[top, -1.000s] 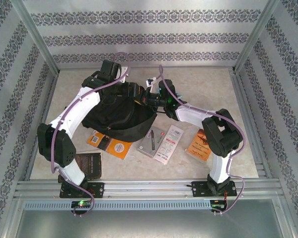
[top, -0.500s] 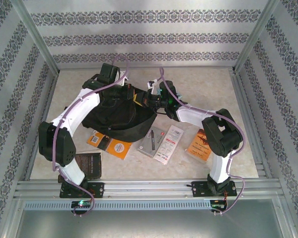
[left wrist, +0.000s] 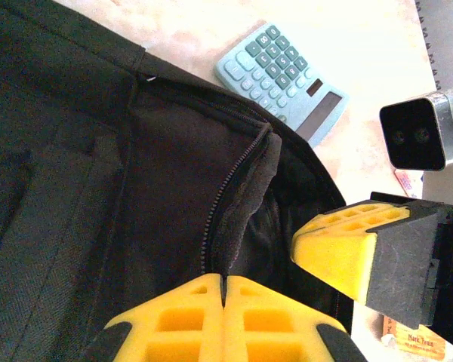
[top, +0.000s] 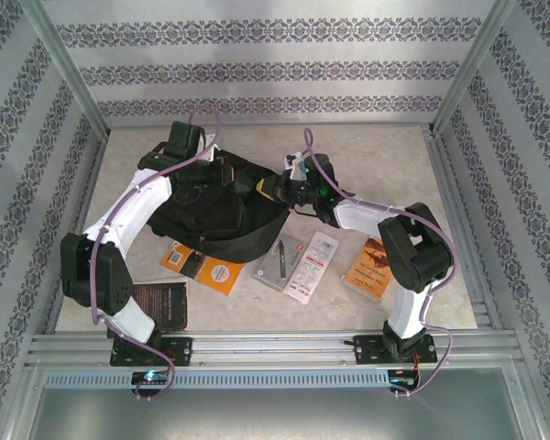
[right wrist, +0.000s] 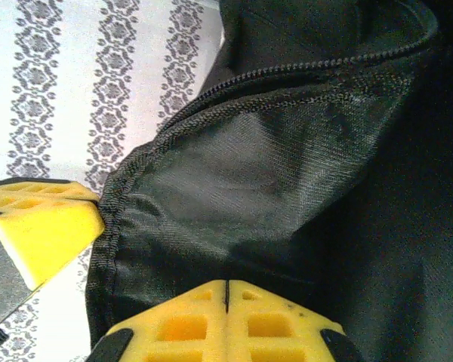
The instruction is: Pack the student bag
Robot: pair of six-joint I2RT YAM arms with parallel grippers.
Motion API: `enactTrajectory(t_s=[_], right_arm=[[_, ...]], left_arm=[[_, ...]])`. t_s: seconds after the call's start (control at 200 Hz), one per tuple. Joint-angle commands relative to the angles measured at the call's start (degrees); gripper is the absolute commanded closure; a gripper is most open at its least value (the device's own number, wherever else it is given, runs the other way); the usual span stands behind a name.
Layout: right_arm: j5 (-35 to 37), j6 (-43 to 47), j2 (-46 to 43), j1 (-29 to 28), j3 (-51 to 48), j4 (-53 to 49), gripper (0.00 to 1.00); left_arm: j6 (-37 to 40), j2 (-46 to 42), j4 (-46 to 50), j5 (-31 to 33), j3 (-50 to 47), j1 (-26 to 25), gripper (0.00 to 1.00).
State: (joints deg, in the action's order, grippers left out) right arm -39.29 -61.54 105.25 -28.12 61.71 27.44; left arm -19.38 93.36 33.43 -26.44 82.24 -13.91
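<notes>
The student bag [top: 211,213] is a large black fabric backpack lying on the table between the two arms. My left gripper [top: 225,173] is shut on the zipper edge of the student bag [left wrist: 136,188]; in the left wrist view the yellow fingers [left wrist: 181,320] pinch the dark flap. My right gripper [top: 269,189] is shut on nothing, and its fingers [right wrist: 272,324] are inside the student bag's opening. The bag's mouth is open between the two grippers. Each wrist view catches one yellow finger of the other gripper close by.
In front of the bag lie an orange book [top: 206,268], a dark book [top: 162,302], a grey pack [top: 280,264], a white pack [top: 312,266] and an orange booklet [top: 371,268]. A light blue calculator [left wrist: 283,75] rests just beyond the bag. Patterned walls enclose the table.
My left gripper closed on the bag's zipper edge and pulled left and away. The right gripper stayed shut and empty and shifted slightly right, while the opening spread wider.
</notes>
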Motion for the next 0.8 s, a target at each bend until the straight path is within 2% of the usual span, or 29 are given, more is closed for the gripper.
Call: enactTrajectory(t_s=[0.0, 0.1, 0.185, 0.27, 0.345, 0.52, 0.799], right_arm=[[-1.2, 2.0, 1.8, -1.1, 0.6, -0.5, 1.00], [-1.7, 1.4, 4.3, -2.4, 2.6, -0.7, 1.00], [-1.8, 1.1, 5.9, -3.5, 4.5, -0.6, 1.00], [-1.9, 0.7, 7.1, -4.3, 6.4, -0.6, 1.00], [-1.8, 0.4, 7.8, -4.8, 7.7, -0.7, 1.00], [-1.6, 0.7, 8.5, -5.3, 9.3, -2.0, 1.00], [-1.8, 1.0, 9.5, -5.6, 10.2, -2.7, 1.00]], left_arm=[[-1.1, -0.9, -2.6, -0.6, -1.8, 0.7, 1.00], [-1.2, -0.6, -2.9, -0.8, -2.4, 0.8, 0.98], [-0.9, -0.2, -2.8, -0.5, -2.7, 0.9, 0.87], [-0.1, 0.5, -2.1, -0.5, -2.6, 0.9, 0.82], [0.7, 1.3, -1.3, -0.4, -2.3, 0.9, 0.70], [1.8, 2.4, -0.5, 0.8, -2.3, 0.8, 0.53], [-0.6, 1.1, -4.2, -2.8, -3.5, 0.8, 0.46]])
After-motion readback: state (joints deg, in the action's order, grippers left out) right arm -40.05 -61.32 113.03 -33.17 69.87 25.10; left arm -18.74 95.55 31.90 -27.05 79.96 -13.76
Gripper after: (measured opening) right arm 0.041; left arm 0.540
